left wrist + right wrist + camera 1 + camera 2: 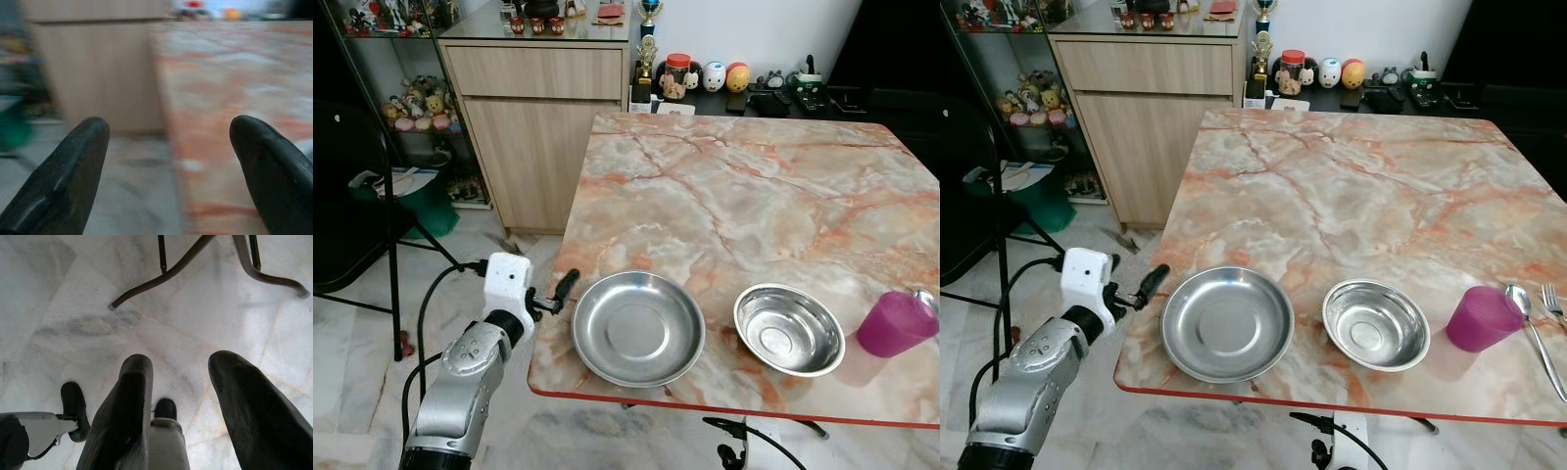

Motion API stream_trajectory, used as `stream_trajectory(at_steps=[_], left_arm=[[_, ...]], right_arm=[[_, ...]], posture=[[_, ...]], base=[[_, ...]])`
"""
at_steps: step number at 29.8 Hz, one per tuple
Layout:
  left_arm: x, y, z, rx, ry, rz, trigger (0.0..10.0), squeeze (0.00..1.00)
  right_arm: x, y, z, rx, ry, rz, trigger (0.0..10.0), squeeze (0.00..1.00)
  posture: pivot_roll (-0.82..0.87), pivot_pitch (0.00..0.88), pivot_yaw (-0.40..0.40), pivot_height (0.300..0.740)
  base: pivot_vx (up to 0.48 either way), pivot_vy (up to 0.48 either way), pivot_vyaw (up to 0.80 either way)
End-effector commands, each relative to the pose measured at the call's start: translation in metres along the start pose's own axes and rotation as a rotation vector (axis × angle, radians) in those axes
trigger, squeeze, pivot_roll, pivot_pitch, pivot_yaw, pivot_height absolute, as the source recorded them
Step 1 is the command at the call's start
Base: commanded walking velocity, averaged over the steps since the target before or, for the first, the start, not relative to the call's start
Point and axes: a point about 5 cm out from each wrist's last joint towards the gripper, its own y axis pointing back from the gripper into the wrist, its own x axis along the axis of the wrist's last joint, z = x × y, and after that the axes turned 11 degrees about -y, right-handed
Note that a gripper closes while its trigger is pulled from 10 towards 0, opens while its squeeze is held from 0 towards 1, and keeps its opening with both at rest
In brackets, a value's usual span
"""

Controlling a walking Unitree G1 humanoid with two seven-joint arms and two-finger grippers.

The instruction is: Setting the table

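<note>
Left gripper (1141, 287) raised just beside table (1351, 176) edge, fingers spread, empty. Plate (1226, 323) near front edge, bowl (1375, 324), cup (1482, 318), spoon (1535, 331) alongside. Right gripper (178, 396) hangs over floor, fingers apart. Risk: nudging plate off edge.

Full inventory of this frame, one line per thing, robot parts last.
Table: 1, pink-orange marble top, centre.
Plate: 1, steel, shallow, near left edge of the table.
Bowl: 1, steel, deeper, right of the plate, apart from it.
Cup: 1, magenta, right of the bowl.
Spoon: 1, silver, right of the cup.
Fork: 1, silver, at the far right edge, partly cut off.
Cabinet: 1, light wood, behind the table's left side.
Figurines and jar: several, mixed colours, on a dark shelf behind the table.
Green bin: 1, on the floor, left.
Left gripper: open, off the table's left edge beside the plate.
Right gripper: open, hanging over the floor.
</note>
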Motion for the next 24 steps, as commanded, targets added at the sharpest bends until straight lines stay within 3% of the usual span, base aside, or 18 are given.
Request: stream_trajectory(at_steps=[1, 4, 17, 24], left_arm=[[-0.0096, 0.0059, -0.0094, 0.072, -0.081, 0.007, 10.0, 0.00], [-0.0105, 0.0072, -0.0095, 0.088, -0.088, 0.025, 10.0, 0.00], [-0.0105, 0.0043, -0.0052, 0.100, -0.080, 0.077, 10.0, 0.00], [-0.0111, 0.0017, -0.0070, 0.107, -0.045, 0.074, 10.0, 0.00]], right_arm=[[0.0005, 0.0001, 0.0011, -0.008, -0.011, 0.005, 10.0, 0.00], [0.0004, 0.0001, 0.0014, -0.009, -0.012, 0.004, 10.0, 0.00], [-0.0021, 0.0006, 0.0036, -0.045, -0.052, -0.002, 10.0, 0.00], [-0.0017, 0.0005, 0.0031, -0.038, -0.046, 0.000, 10.0, 0.00]], posture=[[0.06, 0.000, -0.026, 0.740], [0.06, 0.000, -0.028, 0.740], [0.06, 0.000, -0.029, 0.740], [0.06, 0.000, -0.028, 0.740]], base=[[0.000, 0.000, 0.00], [0.000, 0.000, 0.00], [0.000, -0.332, 0.00], [0.000, 0.000, 0.00]])
